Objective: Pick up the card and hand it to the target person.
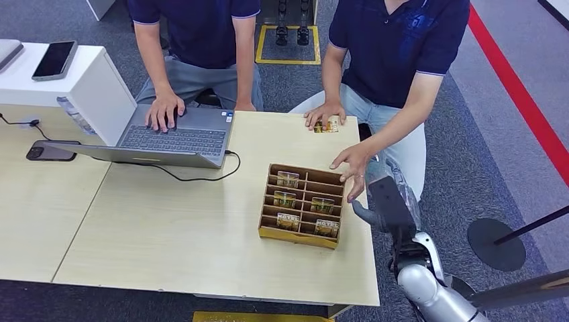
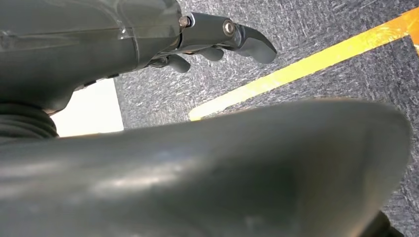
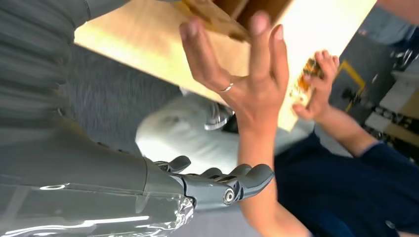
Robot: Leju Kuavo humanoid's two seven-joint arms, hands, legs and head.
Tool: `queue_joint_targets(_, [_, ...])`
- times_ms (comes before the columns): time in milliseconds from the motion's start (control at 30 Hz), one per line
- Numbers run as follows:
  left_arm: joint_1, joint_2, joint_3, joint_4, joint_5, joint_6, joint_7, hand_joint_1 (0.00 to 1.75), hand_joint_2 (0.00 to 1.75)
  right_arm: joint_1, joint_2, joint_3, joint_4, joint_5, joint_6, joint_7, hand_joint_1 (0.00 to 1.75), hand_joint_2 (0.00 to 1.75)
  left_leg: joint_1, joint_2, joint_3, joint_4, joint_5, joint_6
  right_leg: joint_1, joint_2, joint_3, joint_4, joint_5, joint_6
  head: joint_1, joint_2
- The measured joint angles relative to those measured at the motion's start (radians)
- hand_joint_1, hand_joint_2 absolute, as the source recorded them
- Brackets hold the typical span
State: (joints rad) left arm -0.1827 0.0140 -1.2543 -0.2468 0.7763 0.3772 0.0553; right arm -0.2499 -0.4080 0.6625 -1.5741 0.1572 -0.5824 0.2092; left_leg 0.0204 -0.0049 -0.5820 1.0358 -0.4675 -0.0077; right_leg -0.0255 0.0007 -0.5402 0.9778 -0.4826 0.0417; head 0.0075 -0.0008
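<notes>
A wooden card box (image 1: 300, 205) stands on the light wood table (image 1: 174, 228), with several cards (image 1: 288, 179) upright in its slots. The person on the right presses one card (image 1: 327, 125) flat on the table under one hand. Their other hand (image 1: 351, 168) hovers at the box's far right corner, also seen spread open (image 3: 247, 81) beside the box (image 3: 212, 15). My right hand (image 1: 377, 203) hangs just off the table's right edge, below that hand, its fingers (image 3: 220, 178) apart and holding nothing. My left hand (image 2: 217, 39) hangs over the carpet, fingers loose and empty.
A second person types on a grey laptop (image 1: 176, 138) at the far left, its cable (image 1: 201, 176) looping back left under it. A phone (image 1: 48, 153) lies left of it. A white cabinet (image 1: 80, 87) carries another phone. A black stand base (image 1: 496, 243) sits on the floor at right.
</notes>
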Motion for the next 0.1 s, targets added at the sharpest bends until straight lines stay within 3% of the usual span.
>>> queue_joint_targets(100, [0.006, 0.003, 0.000, 0.000, 0.001, -0.004, -0.005, 0.00, 0.00, 0.019, 0.000, -0.009, -0.003, -0.079, 0.047, -0.071, 0.00, 1.75, 0.000, 0.000, 0.000, 0.000, 0.000, 0.000, 0.000, 0.000, 0.000, 0.000, 0.000, 0.000, 0.000, 0.000])
